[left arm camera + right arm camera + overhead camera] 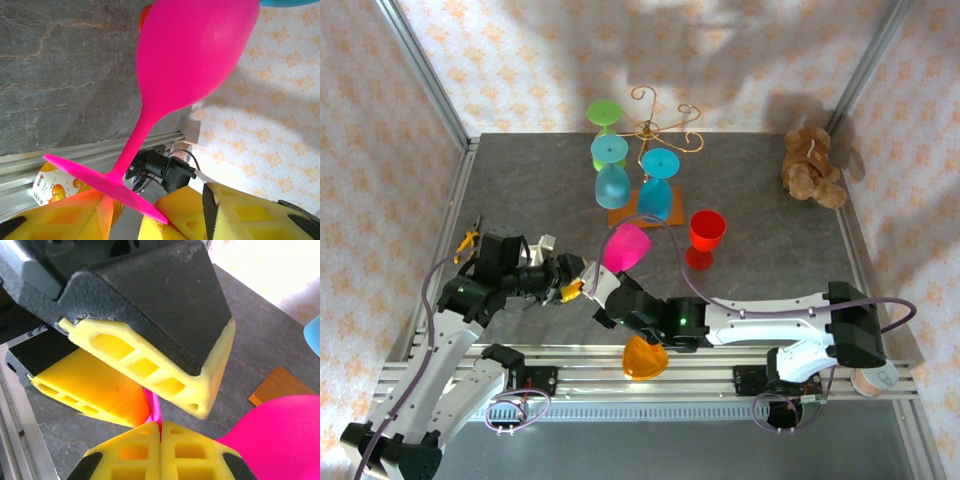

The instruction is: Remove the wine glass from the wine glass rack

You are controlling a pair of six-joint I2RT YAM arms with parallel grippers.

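The wine glass (200, 55) is off the wine glass rack (660, 128) and sits between the two claws. It is opaque hot pink, with a rounded, tulip-shaped bowl, a slim stem (140, 135) that flares into the bowl, and a thin flat foot (100, 182). It lies tilted, with the bowl pointing away from the claws toward the rack.

The right claw (160, 437) is clenched on the glass. Its yellow fingertips press together with only a sliver of the pink foot between them, and the bowl swells out just beyond and to one side of them.

The left claw (570, 284) meets it head-on, its jaws standing apart on either side of the same foot. One finger (95, 390) lies close against the pink edge, while the other (150, 365) shows a gap, so this claw is not clamped.

Well beyond both claws stands the rack, thin gold wire with curled arms over an orange-brown base (642, 212). Two blue glasses (610, 172) and a green one (605, 113) hang upside down from it. A red glass (705, 236) stands on the grey table (760, 220) beyond the right claw. An orange package (645, 358) lies behind that claw, under its arm.
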